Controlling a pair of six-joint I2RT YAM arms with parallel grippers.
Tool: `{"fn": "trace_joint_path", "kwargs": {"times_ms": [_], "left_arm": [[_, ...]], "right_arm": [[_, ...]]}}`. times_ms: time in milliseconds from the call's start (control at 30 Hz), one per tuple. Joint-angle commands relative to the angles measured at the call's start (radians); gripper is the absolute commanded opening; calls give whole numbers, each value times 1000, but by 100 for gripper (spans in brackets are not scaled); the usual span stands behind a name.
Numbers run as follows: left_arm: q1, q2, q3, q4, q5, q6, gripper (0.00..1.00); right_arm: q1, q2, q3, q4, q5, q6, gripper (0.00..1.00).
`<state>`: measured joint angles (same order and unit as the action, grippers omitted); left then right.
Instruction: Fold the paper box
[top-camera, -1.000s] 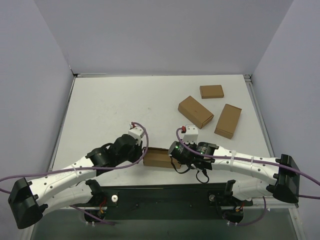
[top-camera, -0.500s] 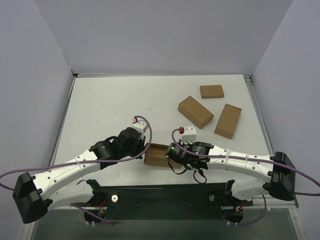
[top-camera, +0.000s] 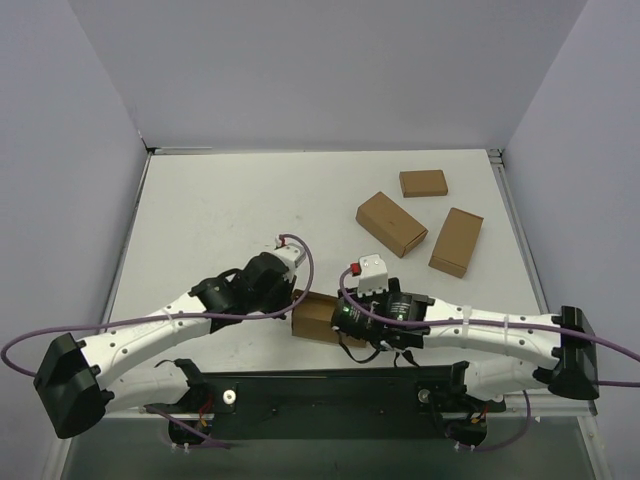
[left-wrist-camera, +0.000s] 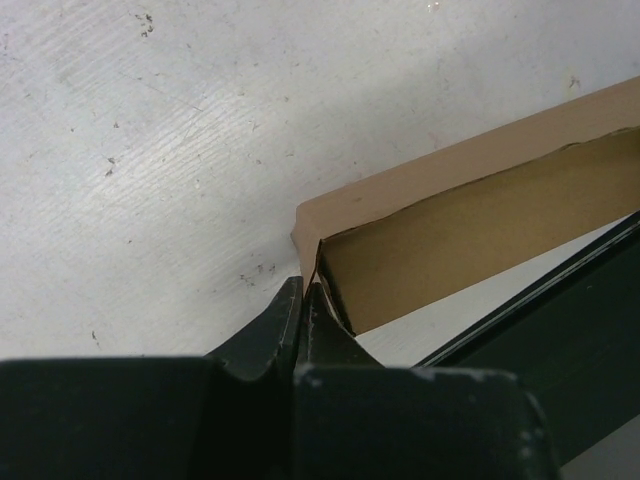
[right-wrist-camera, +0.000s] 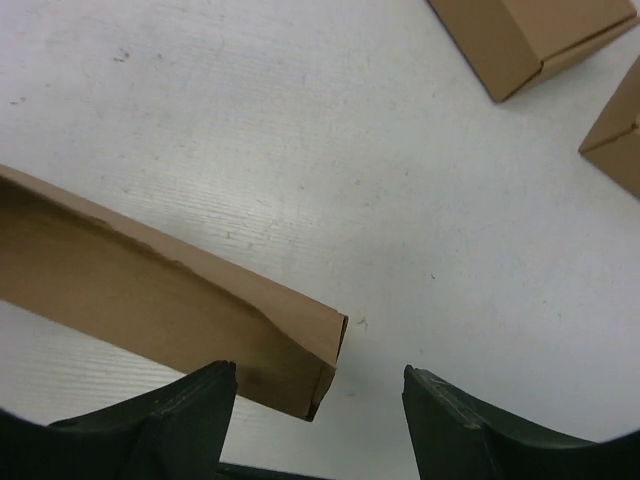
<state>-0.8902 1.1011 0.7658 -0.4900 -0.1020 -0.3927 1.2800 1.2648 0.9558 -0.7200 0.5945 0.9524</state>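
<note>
The paper box (top-camera: 318, 318) is a long brown cardboard sleeve lying near the table's front edge between my two arms. My left gripper (top-camera: 292, 297) is at its left end. In the left wrist view the gripper (left-wrist-camera: 303, 295) is shut, and a thin edge of the box's (left-wrist-camera: 470, 215) open end flap runs in between the tips. My right gripper (top-camera: 341, 322) is at the box's right end. Seen from the right wrist, that gripper (right-wrist-camera: 320, 400) stands open, and the corner of the box (right-wrist-camera: 150, 290) lies just ahead of the left finger, untouched.
Three smaller closed brown boxes (top-camera: 391, 223) (top-camera: 423, 183) (top-camera: 456, 241) lie at the back right; two show in the right wrist view (right-wrist-camera: 540, 35) (right-wrist-camera: 615, 130). The black base rail (top-camera: 330, 385) runs just in front of the paper box at the near edge.
My right gripper has opened and let go of the box's right end. My left gripper has shut at the left end and moved slightly right; the box shifted a little.
</note>
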Motion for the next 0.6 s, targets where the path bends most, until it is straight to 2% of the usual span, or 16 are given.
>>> {"fn": "trace_joint_path", "kwargs": {"times_ms": [0, 100, 133, 233, 367, 433, 567], "left_arm": [[19, 25, 58, 31, 53, 98, 0], [30, 39, 64, 31, 76, 126, 0], [30, 42, 67, 34, 91, 136, 0], [34, 43, 73, 34, 102, 153, 0], [37, 43, 79, 31, 102, 166, 0], [39, 45, 81, 33, 102, 173, 0], [39, 46, 87, 31, 127, 181, 0]], "right_arm": [[48, -96, 47, 25, 125, -228, 69], [73, -140, 23, 147, 87, -431, 75], [71, -159, 15, 180, 36, -476, 81], [82, -173, -25, 296, -57, -639, 82], [85, -162, -81, 456, -200, -770, 77], [87, -133, -94, 485, -231, -820, 70], [91, -78, -109, 546, -256, -880, 66]]}}
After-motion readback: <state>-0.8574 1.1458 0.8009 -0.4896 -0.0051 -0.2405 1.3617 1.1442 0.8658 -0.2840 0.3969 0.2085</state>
